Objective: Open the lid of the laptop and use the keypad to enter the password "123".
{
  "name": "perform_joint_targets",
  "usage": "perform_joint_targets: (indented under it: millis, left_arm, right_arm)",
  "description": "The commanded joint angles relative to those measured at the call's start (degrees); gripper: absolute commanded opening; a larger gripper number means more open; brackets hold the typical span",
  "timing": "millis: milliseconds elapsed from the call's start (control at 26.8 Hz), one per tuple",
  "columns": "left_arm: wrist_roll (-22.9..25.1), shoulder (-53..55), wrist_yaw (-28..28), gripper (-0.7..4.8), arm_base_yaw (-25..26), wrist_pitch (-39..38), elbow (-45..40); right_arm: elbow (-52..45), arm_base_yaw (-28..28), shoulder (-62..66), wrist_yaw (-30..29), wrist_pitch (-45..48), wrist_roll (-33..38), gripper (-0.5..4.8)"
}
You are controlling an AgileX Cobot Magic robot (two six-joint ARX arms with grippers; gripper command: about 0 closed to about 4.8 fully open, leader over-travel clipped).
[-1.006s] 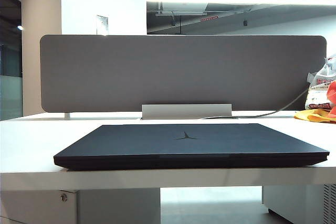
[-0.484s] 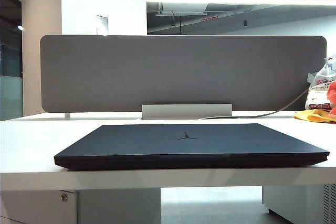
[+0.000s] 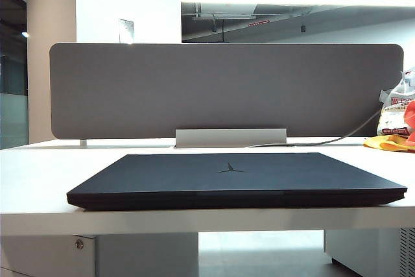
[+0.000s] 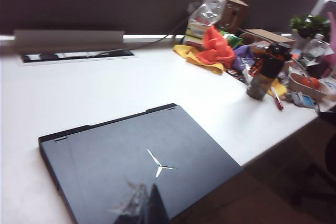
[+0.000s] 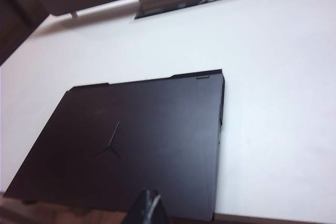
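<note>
You see no change: laptop (image 3: 237, 180) lies closed on the bench (image 3: 39, 180); right end effector (image 5: 149, 208) clenched above its near edge, left end effector (image 4: 142, 205) clenched in the air

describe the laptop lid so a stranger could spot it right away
On the white desk, before the grey divider panel, lies a wide, thin matte black-navy laptop, closed. Its lid is the flat dark top panel, the only surface bearing a small Y-shaped emblem.

No legible text in any view. Only sign: a Y-shaped emblem (image 3: 229, 169) on the closed lid (image 3: 194, 172). Red print on a bag (image 3: 393, 117) at the right table edge, too blurred to read.
</note>
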Motion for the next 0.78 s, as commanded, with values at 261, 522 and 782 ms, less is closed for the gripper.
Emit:
perform_joint_targets:
  millis: [261,522,782]
  left_arm:
    - [5.4,4.5,0.4,-0.06,-1.3,-5.7,8.6]
    - [5.8,5.2,2.1,-0.06,-1.3,-6.2,11.7]
    - [5.8,5.6,4.8,-0.06,-1.3,-6.3,12.4]
  right_arm:
    - [3.3,6.8,9.7,-0.5,0.3,-0.5,-0.05]
    - [6.2,16.4,18.0,-0.2,1.0,1.0,-0.05]
    - [6.2,23.6,26.4,-0.3,6.3,5.7,-0.05]
